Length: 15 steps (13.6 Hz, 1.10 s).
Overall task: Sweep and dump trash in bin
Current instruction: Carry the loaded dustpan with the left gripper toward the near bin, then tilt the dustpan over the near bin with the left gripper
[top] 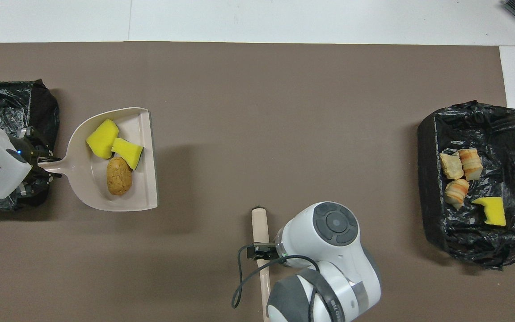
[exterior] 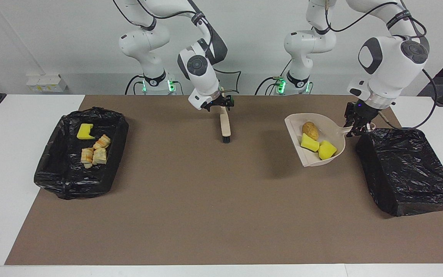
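Right gripper (exterior: pixel 225 104): jaws apart over brush (exterior: pixel 225 125) handle, brush lying on table (exterior: pixel 206 215) | Left gripper (exterior: pixel 356 127): jaws clamped on dustpan (exterior: pixel 331 125) handle, dustpan raised beside covered bin (exterior: pixel 406 169) | Trash: sponge chunks (exterior: pixel 318 147), brown nugget (exterior: pixel 310 130) in dustpan | Bread lumps (exterior: pixel 94 152), sponge piece (exterior: pixel 85 131) in open bin (exterior: pixel 52 173), right arm's end.

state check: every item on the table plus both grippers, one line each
dustpan: lifted, tilted, held by its handle, beside the covered bin
brown nugget: in the dustpan
two yellow sponge chunks: in the dustpan
brush: lying flat on the mat
covered bin: black bag over its top
open bin: holds bread lumps and a yellow chunk
left gripper: shut on the dustpan handle
right gripper: open, at the brush handle
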### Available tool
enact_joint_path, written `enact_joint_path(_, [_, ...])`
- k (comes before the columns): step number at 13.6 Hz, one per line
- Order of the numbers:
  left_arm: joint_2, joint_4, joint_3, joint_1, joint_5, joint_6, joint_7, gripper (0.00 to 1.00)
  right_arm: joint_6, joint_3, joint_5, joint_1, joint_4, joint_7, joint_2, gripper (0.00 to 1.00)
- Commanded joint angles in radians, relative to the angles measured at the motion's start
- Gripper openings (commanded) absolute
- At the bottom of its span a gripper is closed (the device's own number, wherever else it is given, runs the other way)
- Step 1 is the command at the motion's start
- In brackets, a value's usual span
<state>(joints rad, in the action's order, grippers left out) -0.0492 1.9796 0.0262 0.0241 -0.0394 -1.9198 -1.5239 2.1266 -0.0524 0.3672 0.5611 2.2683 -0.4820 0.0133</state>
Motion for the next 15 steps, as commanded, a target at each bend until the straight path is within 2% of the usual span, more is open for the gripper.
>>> enact_joint_path(1, [0.003, -0.024, 0.009, 0.046, -0.027, 0.027, -0.059, 0.00, -0.013, -0.006, -0.104, -0.065, -0.027, 0.014, -0.003, 1.00])
enact_joint_path(3, [0.008, -0.059, 0.009, 0.069, -0.027, 0.044, -0.085, 0.00, -0.040, -0.004, -0.145, -0.119, -0.065, 0.013, 0.002, 1.00])
enact_joint_path(4, [0.015, -0.088, 0.009, 0.103, -0.022, 0.060, -0.109, 0.00, -0.095, -0.007, -0.172, -0.180, -0.108, 0.019, 0.013, 1.00])
enact_joint_path(6, [0.049, -0.163, 0.005, 0.166, -0.007, 0.071, -0.154, 0.00, -0.308, -0.006, -0.220, -0.254, -0.264, 0.034, 0.016, 1.00])
enact_joint_path(7, [0.075, -0.206, 0.005, 0.198, 0.001, 0.082, -0.172, 0.00, -0.373, -0.003, -0.264, -0.283, -0.306, 0.066, 0.017, 1.00])
enact_joint_path(9, [0.124, -0.295, 0.005, 0.243, 0.060, 0.094, -0.200, 0.00, -0.402, 0.002, -0.323, -0.348, -0.335, 0.137, 0.048, 1.00])
enact_joint_path(13, [0.221, -0.444, 0.005, 0.284, 0.287, 0.090, -0.209, 0.00, -0.407, 0.155, -0.399, -0.353, -0.446, 0.198, 0.066, 1.00])
enact_joint_path(15, [0.267, -0.536, 0.005, 0.332, 0.315, 0.090, -0.205, 0.00, -0.408, 0.203, -0.401, -0.385, -0.512, 0.305, 0.057, 1.00])
